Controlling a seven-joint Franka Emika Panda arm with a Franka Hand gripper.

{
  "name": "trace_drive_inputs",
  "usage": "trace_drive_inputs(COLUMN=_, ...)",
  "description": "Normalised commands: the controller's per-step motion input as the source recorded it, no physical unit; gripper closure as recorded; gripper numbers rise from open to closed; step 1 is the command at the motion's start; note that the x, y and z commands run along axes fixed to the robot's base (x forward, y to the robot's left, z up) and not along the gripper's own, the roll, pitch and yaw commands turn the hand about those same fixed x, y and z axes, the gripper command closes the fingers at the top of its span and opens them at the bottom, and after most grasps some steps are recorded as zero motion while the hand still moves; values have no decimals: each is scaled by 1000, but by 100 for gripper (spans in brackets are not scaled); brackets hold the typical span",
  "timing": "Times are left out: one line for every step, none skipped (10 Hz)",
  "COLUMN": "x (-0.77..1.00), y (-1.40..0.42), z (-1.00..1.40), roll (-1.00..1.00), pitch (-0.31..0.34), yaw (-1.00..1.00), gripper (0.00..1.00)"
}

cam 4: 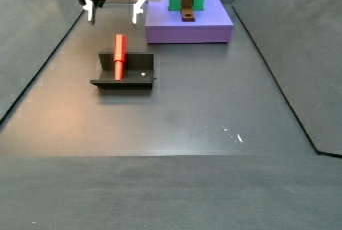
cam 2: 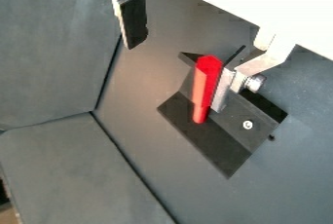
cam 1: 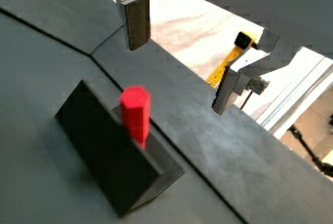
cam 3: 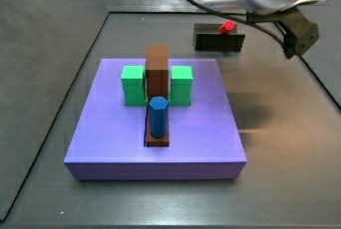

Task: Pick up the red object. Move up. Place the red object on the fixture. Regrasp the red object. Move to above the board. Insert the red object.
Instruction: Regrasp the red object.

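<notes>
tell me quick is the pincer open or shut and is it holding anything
Pincer: open, holding nothing, raised above the floor. The red peg rests on the fixture, clear of both fingers.

You see a bright red object (cam 4: 119,56) on the dark olive-black fixture (cam 4: 124,80), silver gripper (cam 4: 114,10) fingers, and a purple board (cam 3: 160,133) bearing green blocks (cam 3: 134,84).

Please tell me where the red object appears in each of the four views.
Wrist view: red object leaning on the fixture, gripper open above.
Wrist view, on fixture.
Side view, behind the board.
Side view, on fixture.
Shared landmark: fixture.
</notes>
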Motion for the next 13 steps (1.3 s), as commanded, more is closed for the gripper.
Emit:
trace_drive_inputs(x=-34, y=54, z=-360, roll=-394, pitch=-186, yaw=0, gripper=0)
trace_drive_inputs(x=-37, y=77, z=-360, roll=-423, pitch=-174, yaw=0, gripper=0)
trace_drive_inputs(x=-51, y=77, z=-334, roll=-306, pitch=-154, yaw=0, gripper=0)
trace_drive_inputs(x=-54, y=63, z=-377, roll=-211, pitch=-154, yaw=0, gripper=0)
trace_drive_inputs(x=-31, y=43, z=-274, roll=-60, pitch=-97, yaw=0, gripper=0)
trace_drive_inputs(x=-26, y=37, z=-183, roll=0, pitch=-37, yaw=0, gripper=0)
trace_drive_inputs(x=0, y=0, z=-149, roll=9, pitch=0, yaw=0, gripper=0)
trace_drive_inputs(x=0, y=0, z=-186, roll=37, pitch=0, yaw=0, gripper=0)
trace_drive_inputs(x=0, y=0, z=-169, roll=29, pitch=0, yaw=0, gripper=0)
trace_drive_inputs(x=0, y=26, z=-111, roll=0, pitch=6, yaw=0, gripper=0)
trace_drive_inputs(x=3, y=57, z=-69, roll=0, pitch=23, yaw=0, gripper=0)
trace_drive_inputs(x=0, y=49, z=-89, roll=0, pitch=0, yaw=0, gripper=0)
trace_drive_inputs(x=0, y=40, z=-69, roll=0, pitch=0, yaw=0, gripper=0)
